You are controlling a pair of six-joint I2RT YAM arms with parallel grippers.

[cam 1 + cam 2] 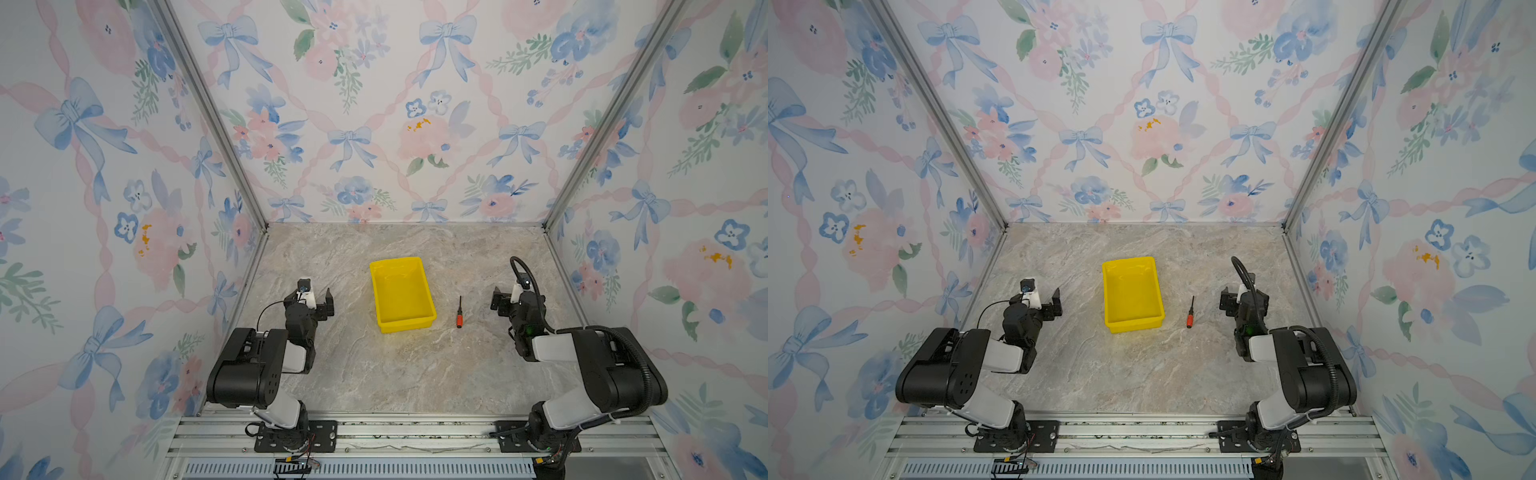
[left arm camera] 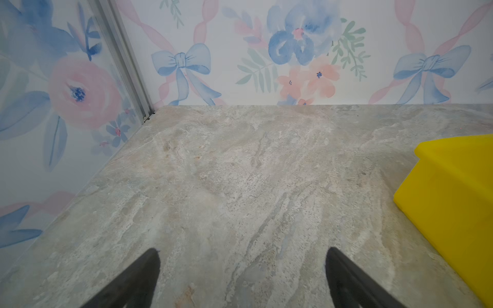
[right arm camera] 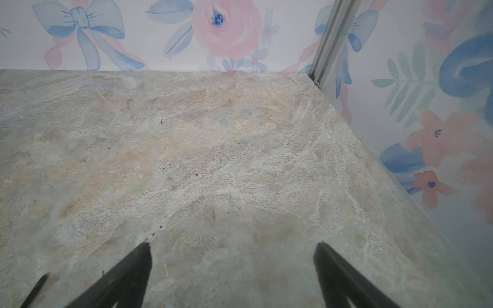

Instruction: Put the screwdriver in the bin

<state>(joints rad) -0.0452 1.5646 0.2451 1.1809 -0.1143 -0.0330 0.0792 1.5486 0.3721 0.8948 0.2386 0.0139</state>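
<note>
One screwdriver, one bin, two arms, nothing gripped.

I count a single screwdriver (image 1: 459,313) lying flat on the table (image 1: 374,374), out of the bin (image 1: 374,291) and near its right wall without touching it. Its orange-red handle is toward the front and its thin shaft points at the back wall. In both top views it lies between the one yellow bin and my right gripper (image 3: 232,244). The right gripper's jaws stand wide apart over bare table and hold nothing. My left gripper (image 2: 242,252) sits on the other side of the bin. Its two jaws are also spread with nothing between them, and the bin's yellow wall shows at the edge of the left wrist view.
</note>
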